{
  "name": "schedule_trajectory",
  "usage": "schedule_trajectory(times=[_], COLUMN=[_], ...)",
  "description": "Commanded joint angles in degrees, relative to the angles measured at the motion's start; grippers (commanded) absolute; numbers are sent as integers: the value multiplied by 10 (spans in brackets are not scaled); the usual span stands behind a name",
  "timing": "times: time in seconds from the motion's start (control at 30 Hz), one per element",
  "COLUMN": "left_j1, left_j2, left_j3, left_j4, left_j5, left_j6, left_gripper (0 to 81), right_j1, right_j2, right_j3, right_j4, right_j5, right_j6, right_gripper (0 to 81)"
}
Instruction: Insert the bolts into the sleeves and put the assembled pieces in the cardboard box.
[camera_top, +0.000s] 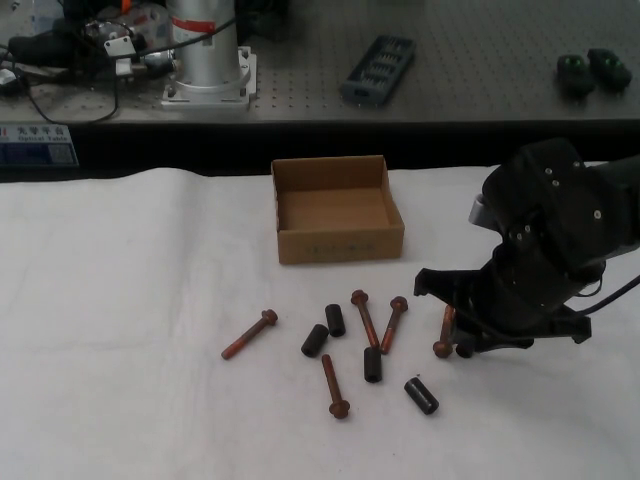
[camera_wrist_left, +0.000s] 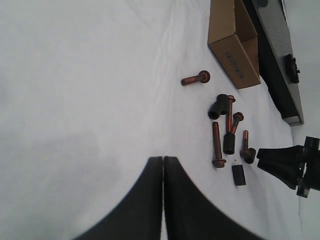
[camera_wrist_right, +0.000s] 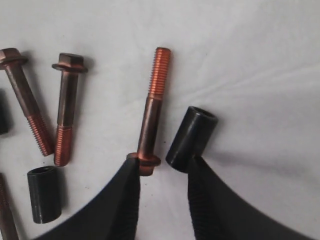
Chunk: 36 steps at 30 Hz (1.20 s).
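right gripper (camera_wrist_right: 162, 169) — jaws parted, a bolt (camera_wrist_right: 151, 110) and a sleeve (camera_wrist_right: 192, 136) at the tips | left gripper (camera_wrist_left: 163, 161) — jaws pressed together, holding nothing

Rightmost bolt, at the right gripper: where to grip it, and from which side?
Grip the bolt on its plain shank, mid-length, from straight above, fingers across its axis. It lies flat on the cloth; the sleeve crowds its head end, so mid-shank likely gives more finger room and leaves the threads free for insertion.
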Motion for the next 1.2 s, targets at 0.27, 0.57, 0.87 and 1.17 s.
schedule_trajectory(times=[0.27, 0.57, 0.87, 1.17], left_j1=[1, 1, 1, 1], left_j2=[0, 0, 0, 0], left_j3=[-7, -7, -7, -7], left_j4=[-8, -8, -8, -8], left_j5=[-1, -1, -7, -26], left_j6=[11, 11, 11, 11], left_gripper=[7, 7, 7, 7], right_j1=[3, 3, 3, 3], right_j2=[-3, 0, 0, 0], right_j3=[-6, -6, -4, -4], right_j4=[-4, -39, -37, 12], right_j5=[21, 44, 49, 44], right_j6=[1, 54, 148, 199], right_gripper=[231, 231, 231, 231])
